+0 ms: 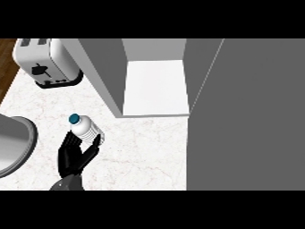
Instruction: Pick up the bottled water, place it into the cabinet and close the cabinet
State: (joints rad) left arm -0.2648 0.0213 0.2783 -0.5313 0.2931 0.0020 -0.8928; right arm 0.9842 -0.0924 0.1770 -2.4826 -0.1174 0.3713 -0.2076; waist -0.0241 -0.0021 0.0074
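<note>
Fingers of the left hand curl round the lower body of the bottled water, which stands over the marble counter. The bottle's long axis tilts up and to the left, its blue cap pointing away from the hand, toward the toaster. Beyond it to the right, the cabinet stands open, its white shelf bare, its grey door swung out. A grey round vessel sits at the left edge.

kitchen | toaster on marble counter | open cabinet
</note>
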